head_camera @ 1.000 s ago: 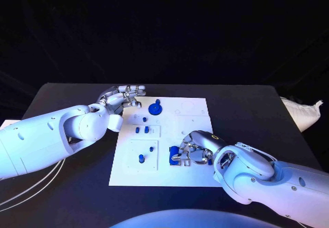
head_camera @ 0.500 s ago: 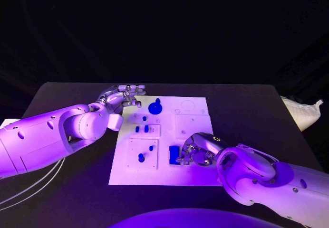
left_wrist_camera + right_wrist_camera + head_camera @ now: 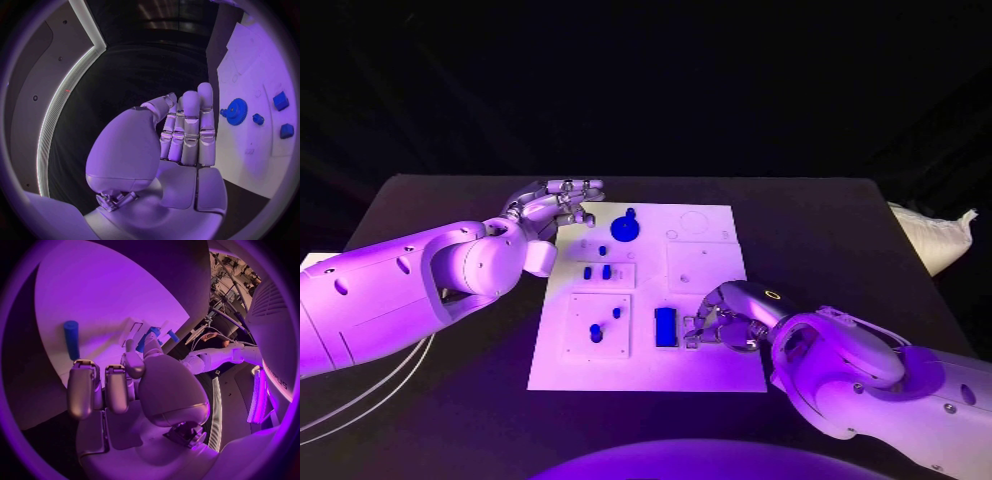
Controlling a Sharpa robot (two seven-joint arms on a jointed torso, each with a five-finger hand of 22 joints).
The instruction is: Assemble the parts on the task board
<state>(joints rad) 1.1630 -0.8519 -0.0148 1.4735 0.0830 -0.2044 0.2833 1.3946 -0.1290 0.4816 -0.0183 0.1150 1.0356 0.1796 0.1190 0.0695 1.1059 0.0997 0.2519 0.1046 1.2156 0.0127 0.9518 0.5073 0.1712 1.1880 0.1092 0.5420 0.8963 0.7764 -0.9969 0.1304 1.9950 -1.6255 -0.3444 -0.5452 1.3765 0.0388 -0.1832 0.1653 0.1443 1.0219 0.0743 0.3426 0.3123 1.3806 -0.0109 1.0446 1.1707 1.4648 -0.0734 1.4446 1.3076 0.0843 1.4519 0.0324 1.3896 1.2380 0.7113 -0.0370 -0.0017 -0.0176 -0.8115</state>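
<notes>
The white task board (image 3: 705, 268) lies mid-table. On it a blue gear with a knob (image 3: 627, 228) stands near the far edge, small blue pegs (image 3: 597, 272) sit in the left plates, and a blue bar (image 3: 666, 326) lies near the front. My right hand (image 3: 727, 320) hovers just right of the bar with bent fingers and nothing in it. In the right wrist view the bar (image 3: 72, 339) lies apart from my fingertips (image 3: 81, 385). My left hand (image 3: 560, 206) hangs at the board's far left corner, fingers (image 3: 190, 127) straight and together, empty, beside the gear (image 3: 236, 111).
A white bag (image 3: 932, 236) lies at the table's right edge. Pale cables (image 3: 358, 400) run along the front left of the black table (image 3: 819, 230). Two more small blue pegs (image 3: 597, 333) stand in the front left plate.
My right hand has drawn back to the right off the blue bar, which now lies uncovered on the board. The left hand has stayed in place.
</notes>
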